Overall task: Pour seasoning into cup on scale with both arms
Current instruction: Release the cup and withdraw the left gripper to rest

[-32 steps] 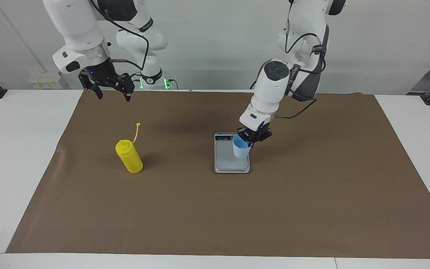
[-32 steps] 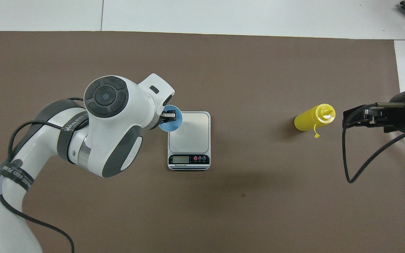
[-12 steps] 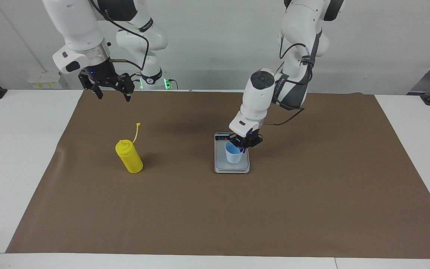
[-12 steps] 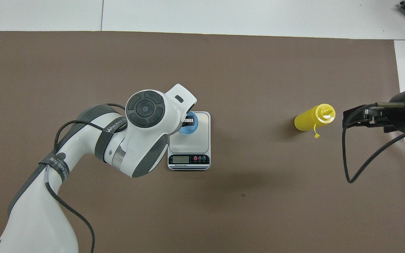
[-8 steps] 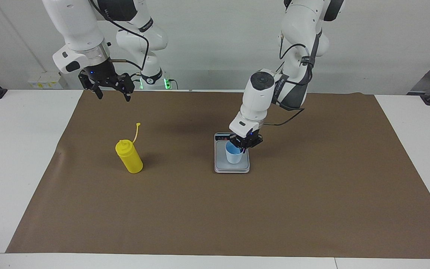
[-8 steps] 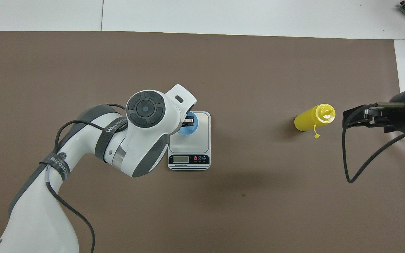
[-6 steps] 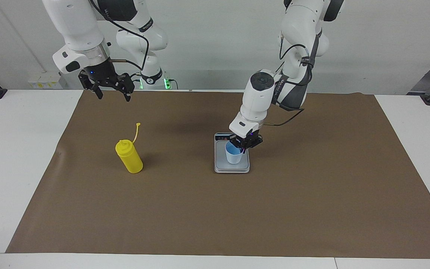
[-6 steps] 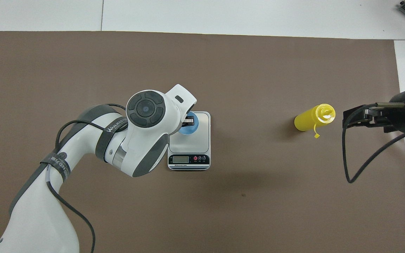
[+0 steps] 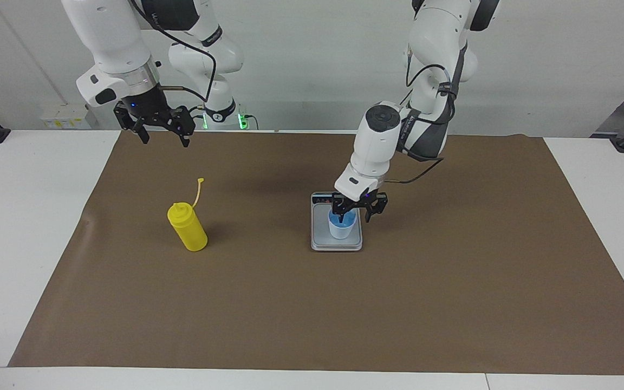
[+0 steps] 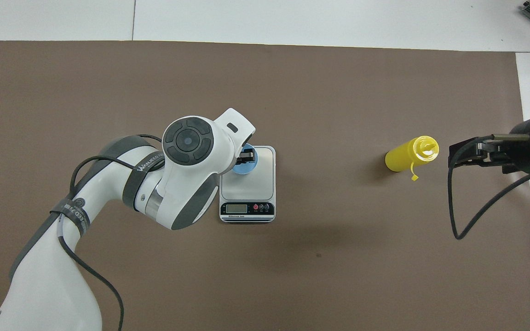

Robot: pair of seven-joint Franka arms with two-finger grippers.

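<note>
Cup (image 9: pixel 342 227): upright on scale (image 9: pixel 336 241), directly under left gripper (image 9: pixel 354 214), fingers spread wide, one dipping inside the rim. Seasoning (image 9: pixel 187 226): upright below waiting right gripper (image 9: pixel 163 137), jaws wide.

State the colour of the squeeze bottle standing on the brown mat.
Bright yellow; the squeeze bottle shows best in the facing view.

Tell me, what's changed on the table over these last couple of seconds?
The left gripper lowered the blue cup onto the scale, stood it upright on the weighing plate, then opened and let go, one finger still over the rim. The yellow bottle stayed put, and the right gripper kept waiting, open, above the brown mat.
</note>
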